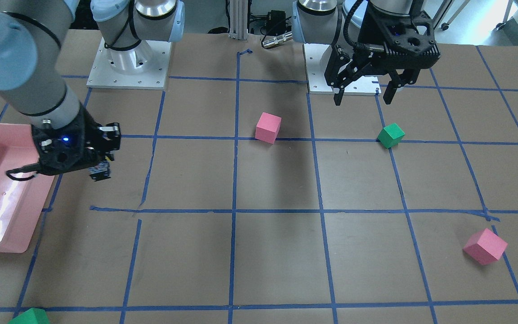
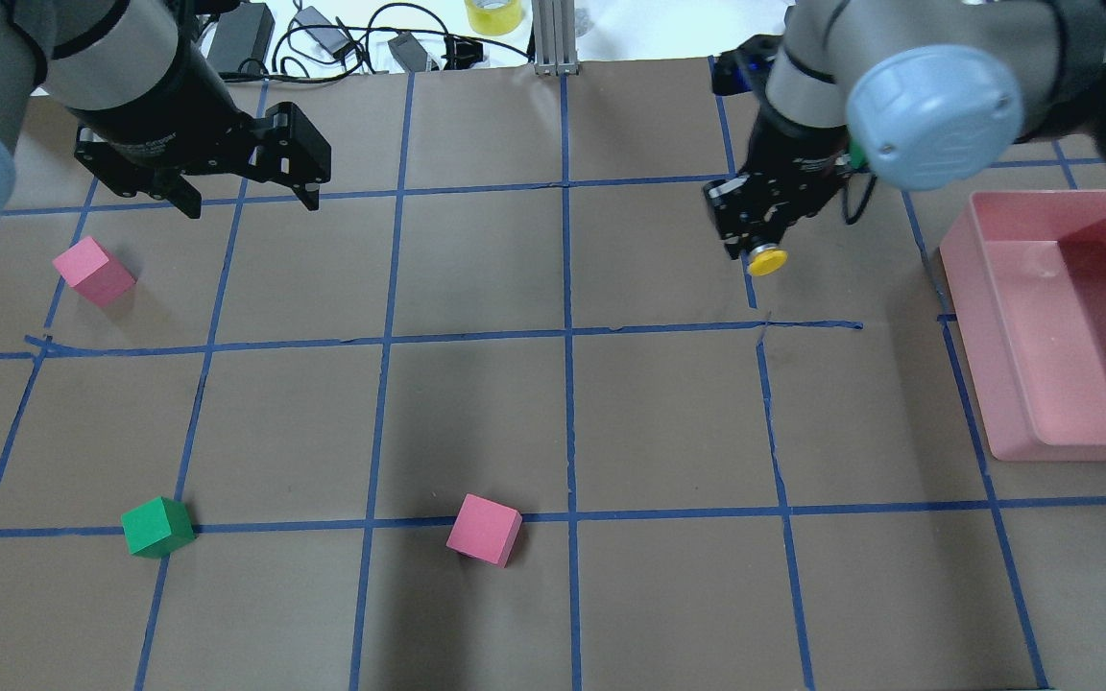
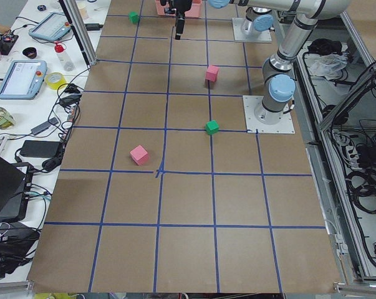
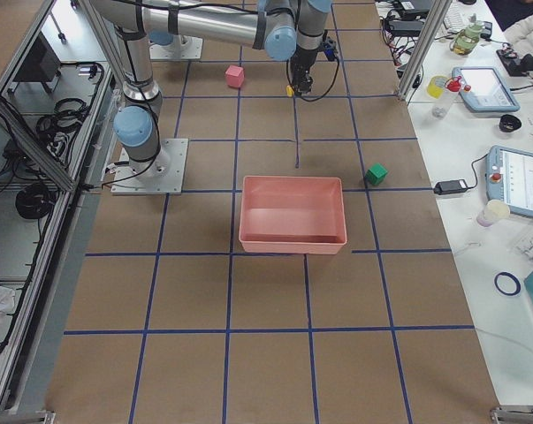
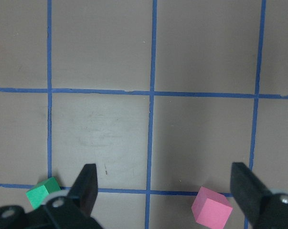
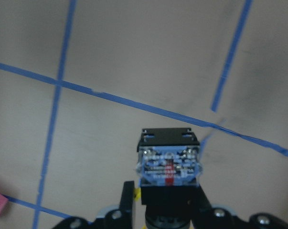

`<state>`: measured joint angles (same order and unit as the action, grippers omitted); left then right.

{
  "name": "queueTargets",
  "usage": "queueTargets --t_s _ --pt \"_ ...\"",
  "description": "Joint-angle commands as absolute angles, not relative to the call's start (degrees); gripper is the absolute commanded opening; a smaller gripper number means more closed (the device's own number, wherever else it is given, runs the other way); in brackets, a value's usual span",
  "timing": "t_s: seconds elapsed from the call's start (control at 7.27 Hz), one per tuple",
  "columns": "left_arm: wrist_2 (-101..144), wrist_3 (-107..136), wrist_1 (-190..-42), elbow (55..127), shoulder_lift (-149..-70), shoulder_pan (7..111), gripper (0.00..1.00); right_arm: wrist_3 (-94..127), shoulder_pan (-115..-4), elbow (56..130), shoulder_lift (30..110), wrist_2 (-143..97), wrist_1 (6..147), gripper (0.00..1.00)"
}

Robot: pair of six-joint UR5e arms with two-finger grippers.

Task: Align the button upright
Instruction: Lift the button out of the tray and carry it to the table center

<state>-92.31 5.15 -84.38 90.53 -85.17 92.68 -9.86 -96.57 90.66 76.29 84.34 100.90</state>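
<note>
While the right pincer (image 2: 745,240) pinches the button (image 6: 168,164) aloft, setting it cap-up nearer the table's middle seems next; left pincer (image 1: 363,100) spread.

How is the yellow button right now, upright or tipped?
Tipped: the right gripper holds the button, yellow cap toward the robot, contact block facing away.

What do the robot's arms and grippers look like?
The left arm and right arm are grey tubes with blue joint caps. The left gripper and right gripper are black, two-fingered. A black cable loops at the left wrist; a blue light marks the right.
</note>
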Motion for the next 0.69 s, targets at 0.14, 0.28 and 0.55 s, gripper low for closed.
queueTargets --t_s 0.14,0.28,0.55 --pt "-92.20 5.19 -83.76 90.88 -85.17 92.72 1.00 -5.00 -103.80 90.53 67.17 72.90 113.18 0.00" --pt "-92.37 5.19 -83.85 90.88 -84.99 92.72 1.00 -6.49 -104.06 90.61 65.93 72.77 114.33 0.00" --pt "-92.20 5.19 -83.15 90.88 -85.16 92.64 1.00 -9.48 -104.06 90.53 61.46 69.44 122.93 0.00"
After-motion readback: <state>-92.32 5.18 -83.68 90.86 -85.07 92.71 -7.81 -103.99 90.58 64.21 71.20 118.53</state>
